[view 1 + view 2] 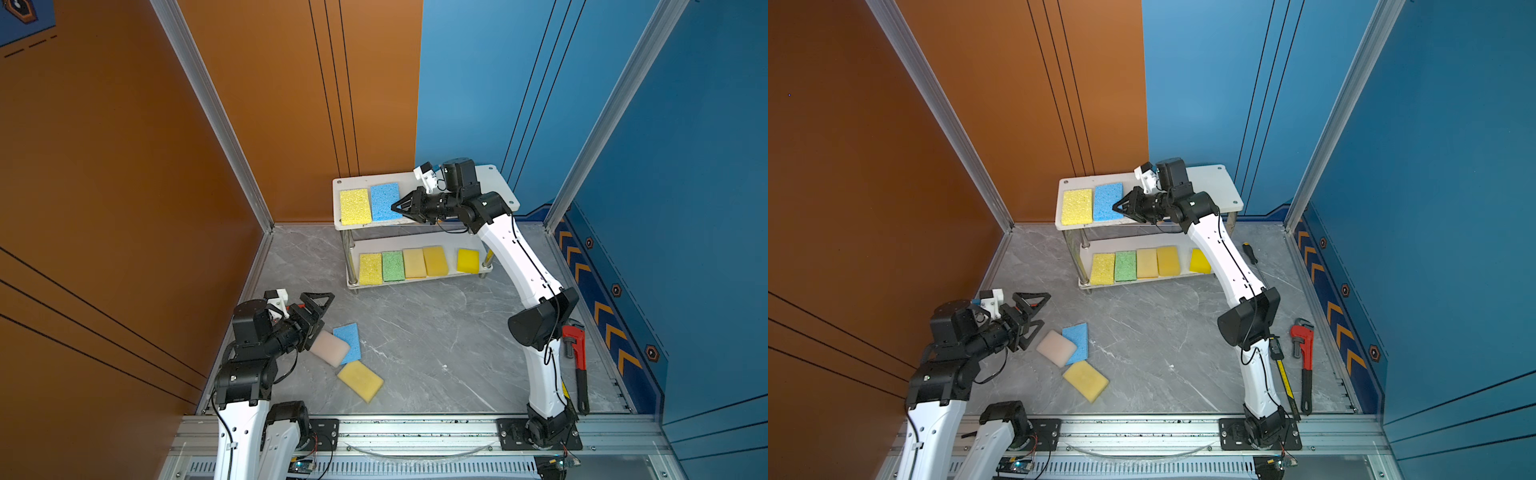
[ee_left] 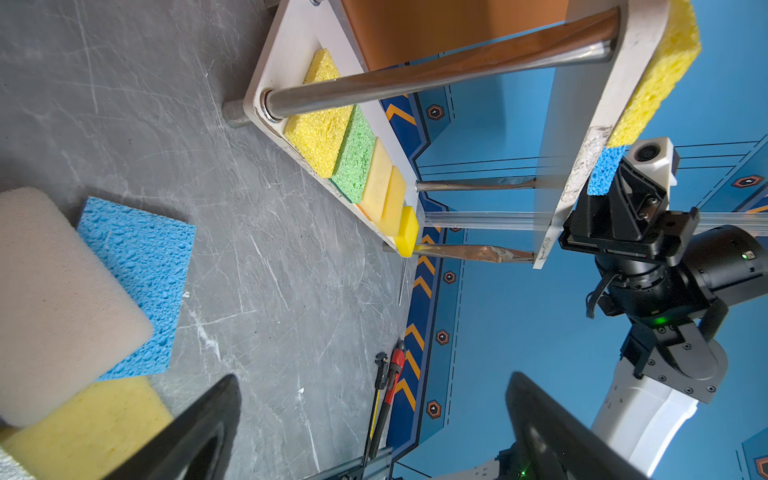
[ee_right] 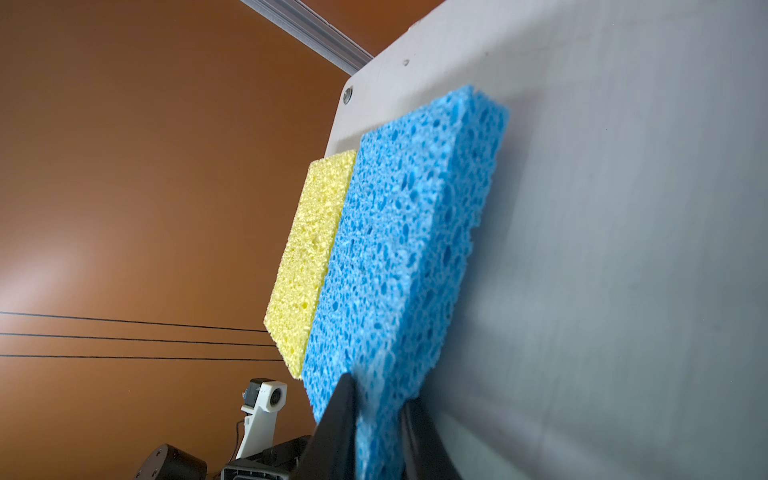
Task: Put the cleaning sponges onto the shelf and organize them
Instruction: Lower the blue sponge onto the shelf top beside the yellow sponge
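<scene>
At the left, the left gripper (image 1: 1044, 309) hung with its jaws spread wide, near three loose sponges on the grey table (image 1: 1163, 332). There a pinkish-white sponge (image 1: 1057, 348) lay partly over a blue sponge (image 1: 1079, 337), and a pale yellow sponge (image 1: 1086, 380) touched them.

On the top board of the shelf (image 1: 1208, 183) a bright yellow sponge (image 1: 1077, 206) lay against a second blue sponge (image 1: 1106, 199). The right gripper (image 1: 1115, 206) pinched the near end of this one.

The lower board carried a row: a yellow sponge (image 1: 1102, 269), a green sponge (image 1: 1125, 266), a tan sponge (image 1: 1147, 263), a golden sponge (image 1: 1168, 261) and, a little apart, a last golden sponge (image 1: 1198, 262). In a top view the right arm covered part of that last one. The back of the lower board showed below the top board.
</scene>
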Robot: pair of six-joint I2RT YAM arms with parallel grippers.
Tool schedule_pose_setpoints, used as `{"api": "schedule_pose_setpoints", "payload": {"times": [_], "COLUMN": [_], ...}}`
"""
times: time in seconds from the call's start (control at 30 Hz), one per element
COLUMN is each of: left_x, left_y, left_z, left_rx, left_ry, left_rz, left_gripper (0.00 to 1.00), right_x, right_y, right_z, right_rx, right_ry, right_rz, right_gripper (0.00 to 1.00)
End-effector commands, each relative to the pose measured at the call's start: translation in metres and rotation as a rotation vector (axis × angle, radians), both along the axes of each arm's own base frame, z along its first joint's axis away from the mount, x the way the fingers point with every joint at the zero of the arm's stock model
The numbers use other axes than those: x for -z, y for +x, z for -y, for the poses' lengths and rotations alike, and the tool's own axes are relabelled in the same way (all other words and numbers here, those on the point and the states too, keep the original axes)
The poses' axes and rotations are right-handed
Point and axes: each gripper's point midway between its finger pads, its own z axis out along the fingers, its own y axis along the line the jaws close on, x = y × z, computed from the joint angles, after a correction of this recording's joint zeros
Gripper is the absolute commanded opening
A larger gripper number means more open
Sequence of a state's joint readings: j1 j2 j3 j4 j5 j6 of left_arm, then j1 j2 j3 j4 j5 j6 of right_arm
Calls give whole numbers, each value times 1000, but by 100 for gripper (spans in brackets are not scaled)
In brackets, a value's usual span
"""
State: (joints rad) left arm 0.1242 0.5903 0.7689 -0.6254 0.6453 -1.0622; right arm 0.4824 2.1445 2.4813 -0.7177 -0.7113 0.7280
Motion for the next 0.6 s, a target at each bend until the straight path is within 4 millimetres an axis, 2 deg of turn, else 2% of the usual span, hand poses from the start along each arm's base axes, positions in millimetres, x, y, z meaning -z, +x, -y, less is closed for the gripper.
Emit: {"api": "schedule_pose_setpoints", "payload": {"times": [0.0,0.07,0.2,0.3,0.37,0.57], "left_x": [2,1,1,3,3,3], "left_y": [-3,-3,-3,-3,-2,-3], "left_z": [1,1,1,0,0,-1], "left_rx": [11,11,9,7,3,0], "left_ry": [-1,-1,1,1,3,2], "left_rz": [-2,0,1,-4,-4,-4], "left_gripper": [100,100,100,100,100,99], "right_x": [-20,-21,-16,-11,-21,-16], "right_y": [-13,-12,-9,-9,-16,-17], "right_z": [13,16,19,22,28,30], "right_rx": [-3,5,17,26,35,38], "right_ry": [1,-1,-17,-45,-55,-83], "right_rz": [34,36,32,33,56,60], "right_gripper": [36,46,56,57,58,60]}}
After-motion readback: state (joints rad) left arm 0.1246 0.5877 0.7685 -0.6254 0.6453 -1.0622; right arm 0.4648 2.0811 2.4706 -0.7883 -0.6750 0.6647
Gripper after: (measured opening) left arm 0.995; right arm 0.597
